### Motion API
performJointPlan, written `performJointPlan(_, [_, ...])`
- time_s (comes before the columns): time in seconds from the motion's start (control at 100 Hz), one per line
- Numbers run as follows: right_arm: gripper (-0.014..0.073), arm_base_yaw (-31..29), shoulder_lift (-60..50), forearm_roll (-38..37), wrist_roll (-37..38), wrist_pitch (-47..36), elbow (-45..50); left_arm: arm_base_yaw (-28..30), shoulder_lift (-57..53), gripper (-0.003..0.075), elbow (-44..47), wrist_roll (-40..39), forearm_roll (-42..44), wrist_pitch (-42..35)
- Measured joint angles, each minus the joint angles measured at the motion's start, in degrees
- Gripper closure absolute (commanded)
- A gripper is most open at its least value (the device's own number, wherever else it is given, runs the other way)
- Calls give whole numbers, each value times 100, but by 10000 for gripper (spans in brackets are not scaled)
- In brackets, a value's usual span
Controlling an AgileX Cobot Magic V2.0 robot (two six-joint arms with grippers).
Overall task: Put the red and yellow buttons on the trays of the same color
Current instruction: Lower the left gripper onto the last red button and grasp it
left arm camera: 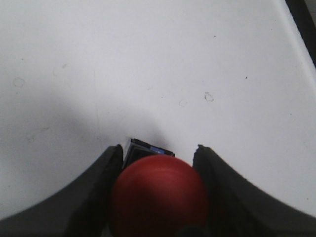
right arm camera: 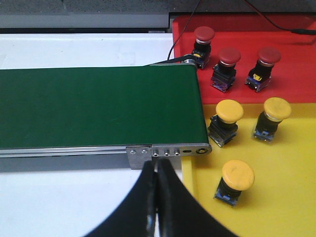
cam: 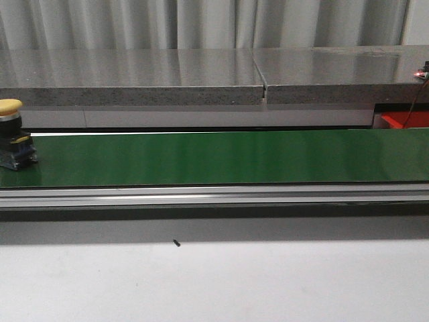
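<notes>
Altogether, three red buttons (right arm camera: 228,67) sat on the red tray (right arm camera: 296,54), three yellow buttons (right arm camera: 237,180) on the yellow tray (right arm camera: 291,197), one yellow button (cam: 13,134) on the green belt (cam: 221,157), while the left tool (left arm camera: 158,163) gripped one red button (left arm camera: 159,197) above the white surface (left arm camera: 148,64) and the right tool (right arm camera: 157,170) was pressed closed, empty.

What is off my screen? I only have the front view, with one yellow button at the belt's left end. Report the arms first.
Observer: The left gripper is shut on a red button, held over the bare white table.
Operator: Give me the right one.
Observer: The right gripper is shut and holds nothing, near the end of the green belt.
Operator: Count the trays.
Observer: The red tray holds three red buttons; the yellow tray beside it holds three yellow ones.
</notes>
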Motion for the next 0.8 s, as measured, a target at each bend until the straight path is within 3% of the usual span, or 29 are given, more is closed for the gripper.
performJointPlan(0.16, [660, 0, 0, 0, 0, 0, 0, 0, -205, 617, 0, 167, 194, 246])
performJointPlan(0.47, [660, 0, 0, 0, 0, 0, 0, -77, -1611, 617, 0, 371, 1485, 1109])
performJointPlan(0.8, [660, 0, 0, 0, 0, 0, 0, -582, -2733, 617, 638, 572, 1565, 1428])
